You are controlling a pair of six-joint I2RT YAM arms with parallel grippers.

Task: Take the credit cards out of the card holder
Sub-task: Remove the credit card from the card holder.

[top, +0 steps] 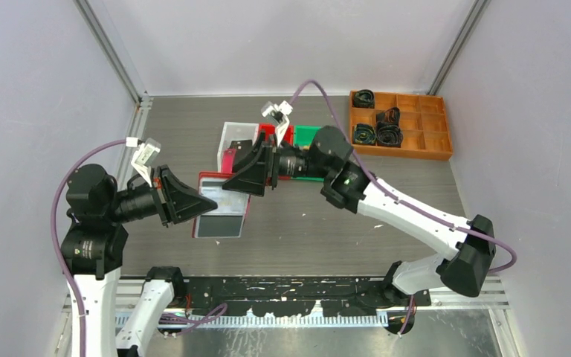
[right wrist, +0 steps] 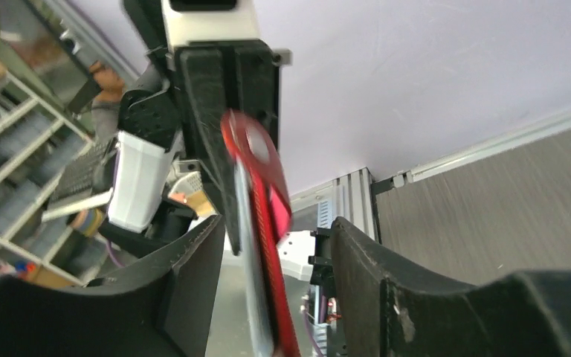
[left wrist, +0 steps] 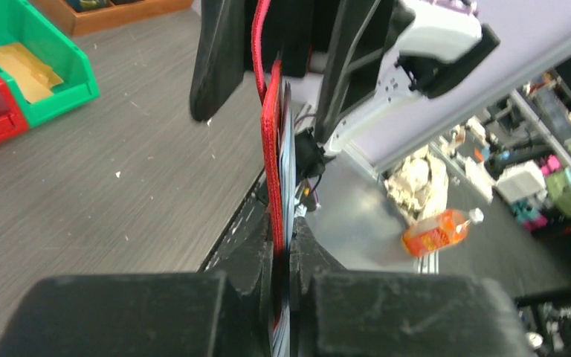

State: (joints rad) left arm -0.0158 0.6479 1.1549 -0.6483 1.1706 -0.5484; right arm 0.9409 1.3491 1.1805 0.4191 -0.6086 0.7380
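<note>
**While the left gripper pins the card holder, the right one waits spread around it**

Because the cards have to slide out of their sleeves, the card holder (top: 227,201) is lifted off the table and held open between the two arms, left of centre. The left gripper (left wrist: 282,256) is pressed together on its near-left edge. That anchors the red leather so a pull from the other side would not drag the whole wallet along.

The right gripper (right wrist: 276,227) reaches in from the far right, its fingers (right wrist: 193,282) spread on either side of the holder's free edge and touching nothing that I can see. This looks like a line-up for a pinch.

A thin grey layer (right wrist: 249,260) runs just beside the red edge. Whether it is one of the credit cards or a clear sleeve I cannot tell. No card is visibly drawn out, so I judge they are inside.

The table (top: 386,223) is dark grey with a wood grain and a few pale flecks. At its far side stand a white bin (top: 230,132), a red bin (top: 269,132) and a green bin (top: 306,135) in a row. An orange divided tray (top: 416,111) with black coils sits at the far right.

Pale lilac walls on aluminium rails close the cell. Past the near edge, the wrist views show cluttered shelves and an orange bottle (left wrist: 439,232) on the floor.
</note>
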